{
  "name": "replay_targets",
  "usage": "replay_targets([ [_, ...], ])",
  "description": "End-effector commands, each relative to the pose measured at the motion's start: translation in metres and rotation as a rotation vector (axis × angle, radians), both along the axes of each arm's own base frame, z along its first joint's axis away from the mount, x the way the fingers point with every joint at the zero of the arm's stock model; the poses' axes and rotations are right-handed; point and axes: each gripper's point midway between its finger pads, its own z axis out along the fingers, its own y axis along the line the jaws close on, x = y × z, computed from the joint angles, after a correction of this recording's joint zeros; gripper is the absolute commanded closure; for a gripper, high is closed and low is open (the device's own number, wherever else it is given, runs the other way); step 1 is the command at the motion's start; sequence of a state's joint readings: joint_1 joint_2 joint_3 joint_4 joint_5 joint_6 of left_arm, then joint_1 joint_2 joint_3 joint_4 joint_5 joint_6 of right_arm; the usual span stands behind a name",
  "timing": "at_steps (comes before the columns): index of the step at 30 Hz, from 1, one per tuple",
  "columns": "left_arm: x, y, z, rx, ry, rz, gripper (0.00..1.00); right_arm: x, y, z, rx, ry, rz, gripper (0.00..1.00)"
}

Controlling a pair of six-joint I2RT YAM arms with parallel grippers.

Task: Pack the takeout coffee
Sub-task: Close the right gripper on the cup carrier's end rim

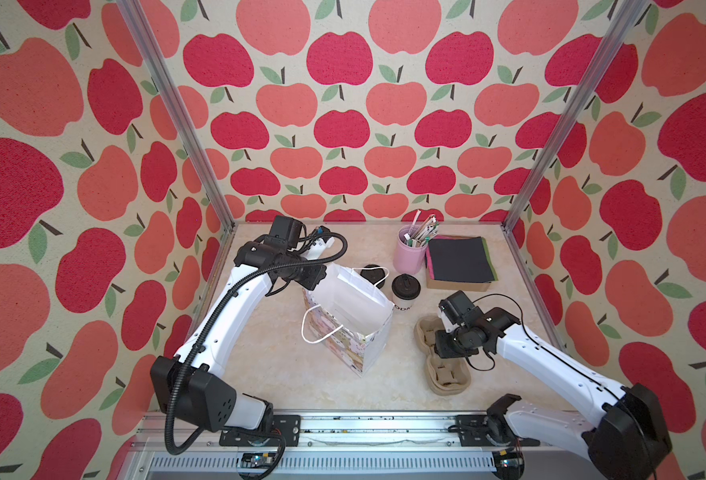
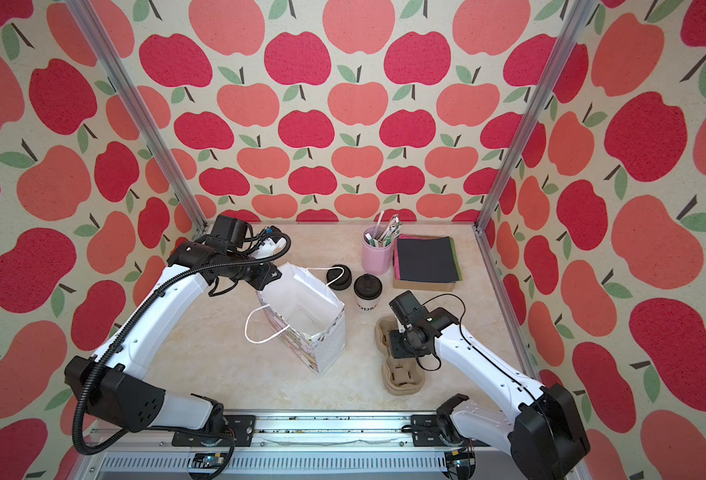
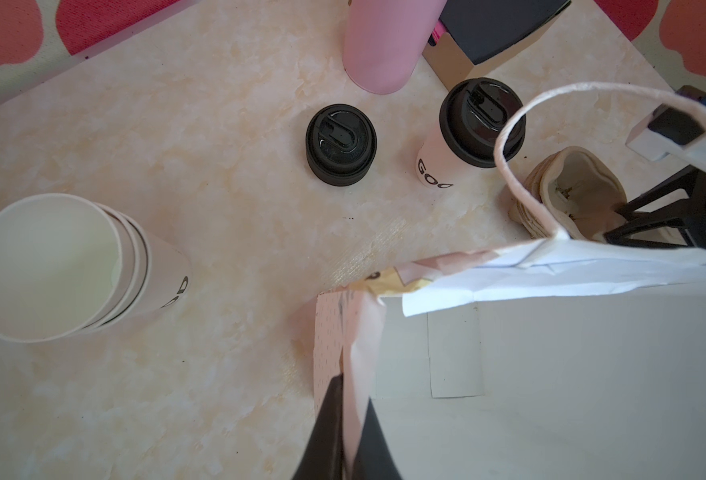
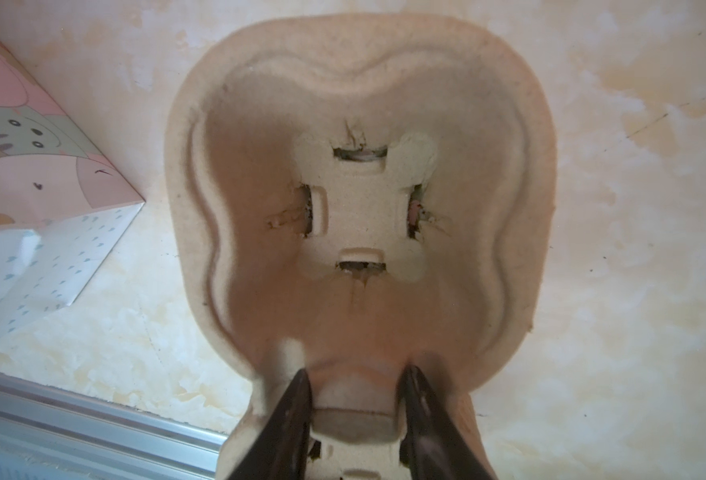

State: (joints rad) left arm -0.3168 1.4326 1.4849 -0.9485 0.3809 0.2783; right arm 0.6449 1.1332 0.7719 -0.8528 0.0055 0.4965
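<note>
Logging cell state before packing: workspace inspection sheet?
Surface: beige marbled tabletop, no spills
Job's things: white paper cup with black lettering, upright, round black plastic lid fitted; patterned paper bag open, nothing seen inside; brown pulp cup carrier, empty
Clutter: loose black lid; pink cup of sticks; stack of white cups; cardboard box of dark sheets
Grippers: left gripper shut on bag rim; right gripper astride carrier's middle ridge, grip unclear
Cables: black corrugated conduit on left arm; thin black cable at right wrist
Surroundings: apple-print walls, aluminium posts

The lid (image 3: 482, 120) is glossy plastic, the tray (image 4: 488, 187) rough pulp.
</note>
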Motion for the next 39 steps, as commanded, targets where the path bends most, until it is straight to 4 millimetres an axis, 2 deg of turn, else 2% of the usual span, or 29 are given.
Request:
replay_targets([
  [1,-0.007,-0.002,0.002,-0.015,0.003,-0.008,0.91,-0.002,0.000,0.001,0.011,-0.002,0.010,0.63],
  [8,-0.006,-0.003,0.002,-0.014,-0.001,-0.008,0.91,0.003,-0.001,0.021,0.037,-0.077,0.009,0.64],
  [12,-0.005,-0.003,0.003,-0.015,-0.003,-0.008,0.91,0.003,-0.002,0.024,0.041,-0.094,0.011,0.64],
  [17,-0.005,-0.004,0.001,-0.013,0.005,-0.012,0.91,-0.002,0.000,0.014,0.024,-0.041,0.034,0.55],
  [21,-0.005,-0.005,0.001,-0.011,0.005,-0.012,0.91,-0.002,0.002,0.008,0.001,-0.019,0.060,0.54],
  [28,-0.005,-0.004,0.001,-0.009,0.005,-0.011,0.91,-0.005,0.005,-0.006,-0.020,0.028,0.073,0.57],
  [39,-0.005,-0.003,0.002,-0.008,0.000,-0.010,0.91,-0.010,0.006,-0.015,-0.036,0.062,0.074,0.65],
])
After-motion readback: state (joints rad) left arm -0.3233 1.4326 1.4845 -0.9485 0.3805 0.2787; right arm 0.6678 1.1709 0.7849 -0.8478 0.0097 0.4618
